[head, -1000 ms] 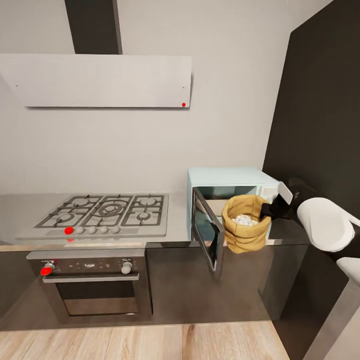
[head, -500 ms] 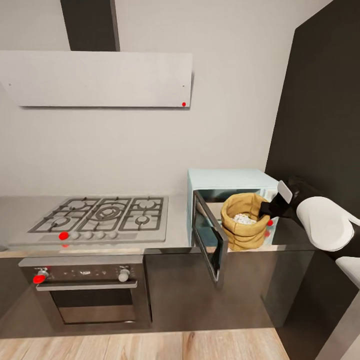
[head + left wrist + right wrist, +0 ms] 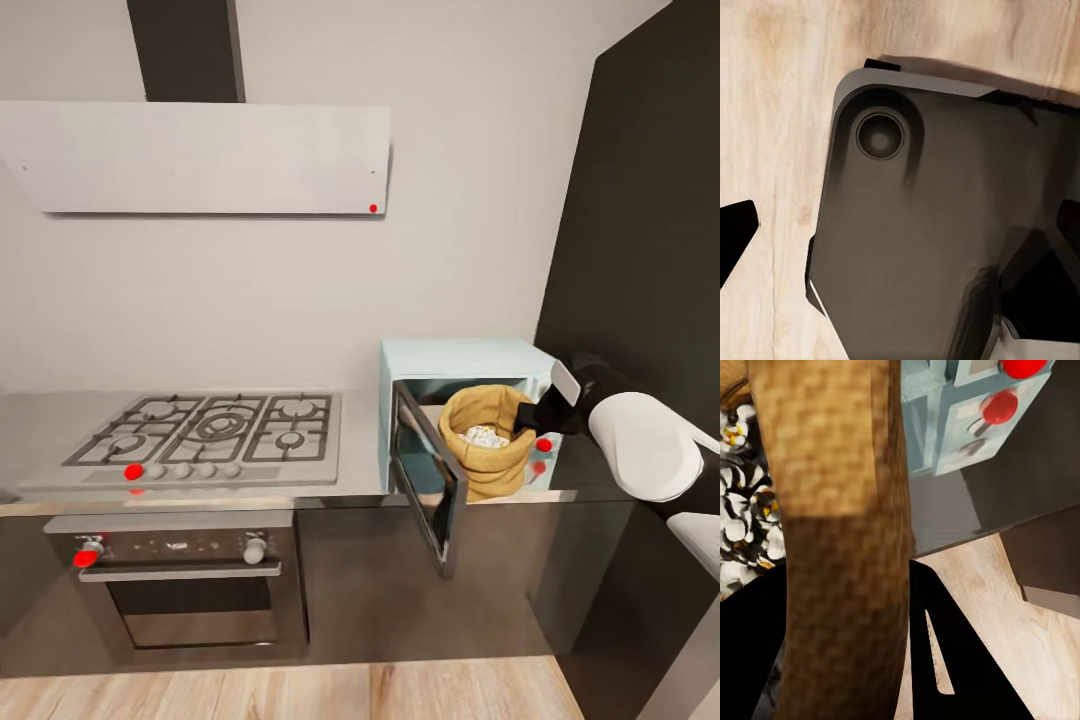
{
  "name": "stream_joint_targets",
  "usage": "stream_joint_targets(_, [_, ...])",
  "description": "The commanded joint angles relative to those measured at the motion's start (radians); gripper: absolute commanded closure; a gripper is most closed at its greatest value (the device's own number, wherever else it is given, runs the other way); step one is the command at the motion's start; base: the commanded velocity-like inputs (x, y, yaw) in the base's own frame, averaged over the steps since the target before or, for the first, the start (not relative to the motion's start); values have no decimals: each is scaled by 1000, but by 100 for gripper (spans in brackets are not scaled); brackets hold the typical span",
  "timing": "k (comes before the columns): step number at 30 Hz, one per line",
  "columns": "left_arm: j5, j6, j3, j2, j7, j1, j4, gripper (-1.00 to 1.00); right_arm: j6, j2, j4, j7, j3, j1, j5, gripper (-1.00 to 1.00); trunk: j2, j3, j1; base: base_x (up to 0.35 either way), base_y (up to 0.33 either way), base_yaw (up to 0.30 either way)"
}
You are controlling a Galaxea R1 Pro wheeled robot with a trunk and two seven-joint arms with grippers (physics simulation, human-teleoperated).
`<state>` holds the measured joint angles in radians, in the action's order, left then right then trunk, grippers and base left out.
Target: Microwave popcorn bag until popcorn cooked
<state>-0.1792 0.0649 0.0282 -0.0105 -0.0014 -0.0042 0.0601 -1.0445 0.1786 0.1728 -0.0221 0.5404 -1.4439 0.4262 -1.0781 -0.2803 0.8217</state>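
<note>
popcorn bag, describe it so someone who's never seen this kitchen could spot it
Find the mint-blue microwave right of the gas hob; its door hangs open. At its mouth the right gripper holds the popcorn bag, a squat tan burlap sack with a rolled rim, white popcorn showing inside.

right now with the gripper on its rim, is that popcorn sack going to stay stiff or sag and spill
The sack looks like soft woven cloth, so it will probably sag from the rim pinched by the right gripper. It is squat with a wide open mouth, and the popcorn sits high inside, so tilting could spill some. It seems light.
</note>
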Motion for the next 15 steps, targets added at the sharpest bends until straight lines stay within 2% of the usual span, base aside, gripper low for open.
stream_joint_targets(1, [-5, 3, 2, 0, 0, 0, 0, -100, -3, -1, 1, -2, 8, -1, 5, 100, -1, -1, 0, 0, 79, 0])
stream_joint_targets(7, [-5, 3, 1, 0, 0, 0, 0, -100, -3, 3, 1, -2, 6, -1, 6, 100, -1, -1, 0, 0, 14, -13])
stream_joint_targets(10, [-5, 3, 1, 0, 0, 0, 0, -100, -3, 14, 1, -2, 6, -1, 6, 100, -1, -1, 0, 0, 0, -225])
stream_joint_targets(15, [-5, 3, 1, 0, 0, 0, 0, -100, -3, 13, 1, -2, 4, -1, 6, 100, -1, -1, 0, 0, 0, -283])
